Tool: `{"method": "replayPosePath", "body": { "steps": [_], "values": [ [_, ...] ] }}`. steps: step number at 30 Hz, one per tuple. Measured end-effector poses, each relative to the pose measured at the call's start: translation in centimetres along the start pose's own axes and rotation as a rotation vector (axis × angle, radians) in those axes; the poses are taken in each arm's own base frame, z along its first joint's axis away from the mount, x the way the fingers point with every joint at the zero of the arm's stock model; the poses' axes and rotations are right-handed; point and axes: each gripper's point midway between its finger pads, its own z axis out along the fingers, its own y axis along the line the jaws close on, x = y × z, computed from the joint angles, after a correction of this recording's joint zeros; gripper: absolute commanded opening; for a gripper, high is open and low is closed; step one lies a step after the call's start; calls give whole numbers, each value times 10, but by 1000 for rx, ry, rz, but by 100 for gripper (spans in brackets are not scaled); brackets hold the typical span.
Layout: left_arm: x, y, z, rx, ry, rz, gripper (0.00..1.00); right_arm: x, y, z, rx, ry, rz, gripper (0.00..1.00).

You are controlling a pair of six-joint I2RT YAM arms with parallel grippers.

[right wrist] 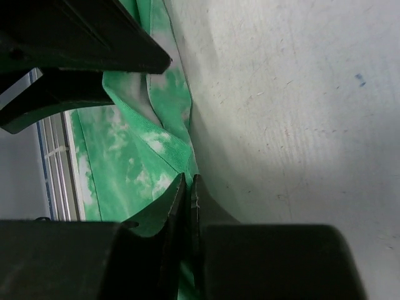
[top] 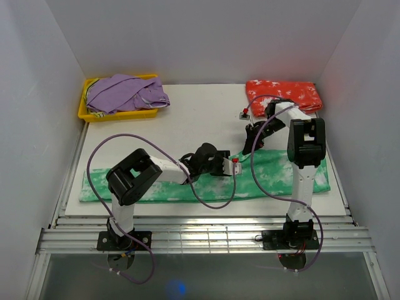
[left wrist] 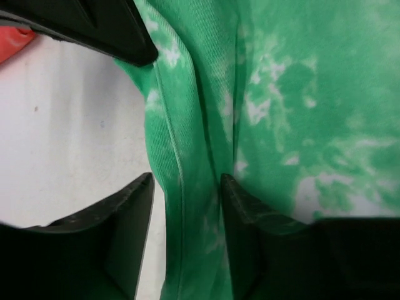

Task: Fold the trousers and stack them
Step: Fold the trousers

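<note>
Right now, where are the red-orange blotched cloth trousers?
In the top view, the red-orange trousers lie folded at the far right corner of the white table, beyond the right gripper.

Top view: high above near edge, looking down over whole table point(top: 187, 119). 2 wrist views: very close, facing down. All 3 share green trousers point(top: 275, 170).

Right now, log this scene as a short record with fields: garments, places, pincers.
green pair: bright green tie-dye cloth trousers, spread long along the white table's near edge
red pair: red-orange tie-dye cloth trousers, folded, far right corner
purple item: plain purple garment heaped in the yellow plastic tray, far left
left pincer: open, astride a green fold
right pincer: shut on the green trousers' edge
</note>
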Motion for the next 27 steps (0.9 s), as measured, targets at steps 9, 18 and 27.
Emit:
{"method": "replayPosePath", "body": {
  "steps": [9,18,27],
  "values": [
    [-29,34,-59,-85,-43,-85,65,-32,-2,-16,72,-77,-24,8],
    [-98,-11,-53,116,-223,-147,31,-29,-12,-10,91,-94,21,8],
    [-92,-99,-12,370,-161,-240,0,-30,-25,-7,119,-107,68,11]
  ]
}}
